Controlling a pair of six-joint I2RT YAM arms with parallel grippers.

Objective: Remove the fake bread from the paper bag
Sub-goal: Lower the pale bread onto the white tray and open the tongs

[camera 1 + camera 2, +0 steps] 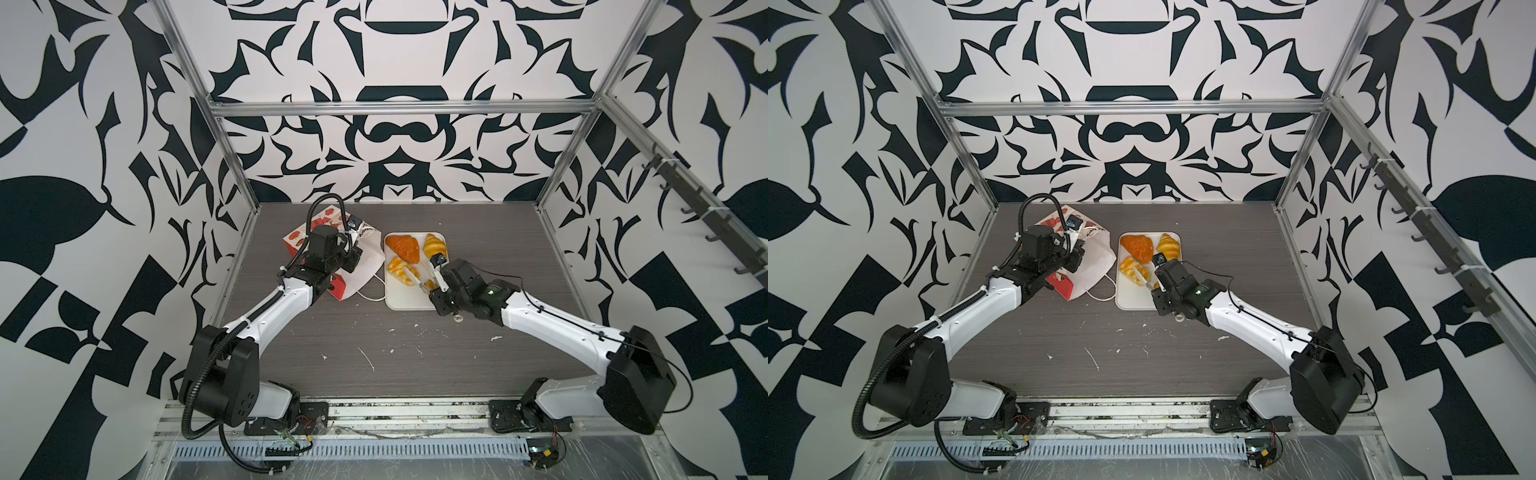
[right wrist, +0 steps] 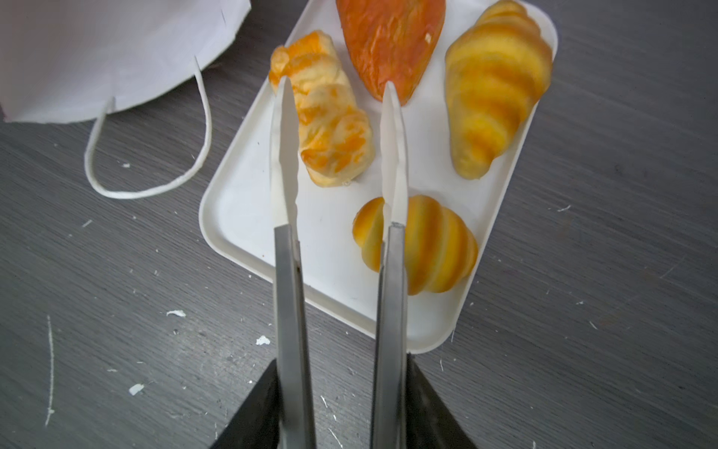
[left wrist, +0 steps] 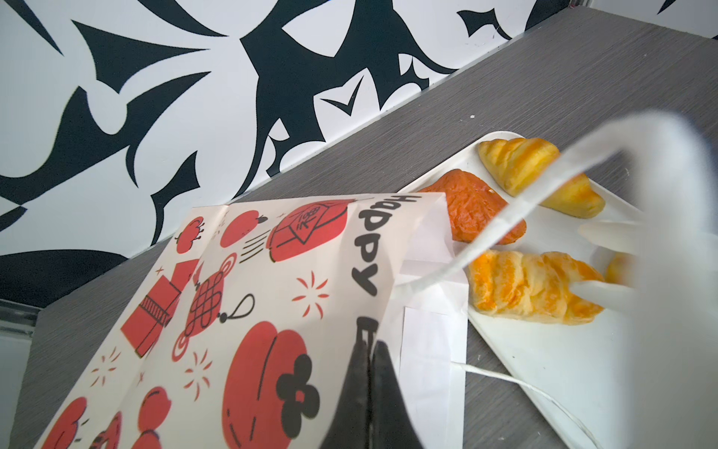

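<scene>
Pastries are sitting on the white tray [image 2: 248,217], four pieces of the fake bread [image 1: 405,247]: the brown triangular one [image 2: 388,42], the long croissant [image 2: 493,89], the twisted one [image 2: 330,128] and the small croissant [image 2: 435,248]. No ring bagel is showing, so I am reckoning one piece is hiding inside the paper bag [image 1: 368,262], which is lying on its side just beside the tray, white inside turned that way.

The right gripper [image 2: 337,84] is hovering over the tray, its long white fingers standing moderately apart and gripping nothing; the small croissant is lying free beneath one of them. The left gripper [image 3: 369,361] is pinching shut on the bag's printed lip and appears to be propping the mouth up.

The step in hand looks like a trip back to the bag. Doing it well means rising clear of the pastries first, then entering the mouth low and level with fingers narrowed, widening only once inside, while the left claw is holding that lip high and steady.

Watch the edges: the tray rim is sitting close to the bag, and the cord handle [image 2: 147,192] is looping across the table [image 2: 116,272] between them, ready to snag a fingertip. Open room is lying toward the arm bases, and the tray's near end is offering bare space for a landing.
</scene>
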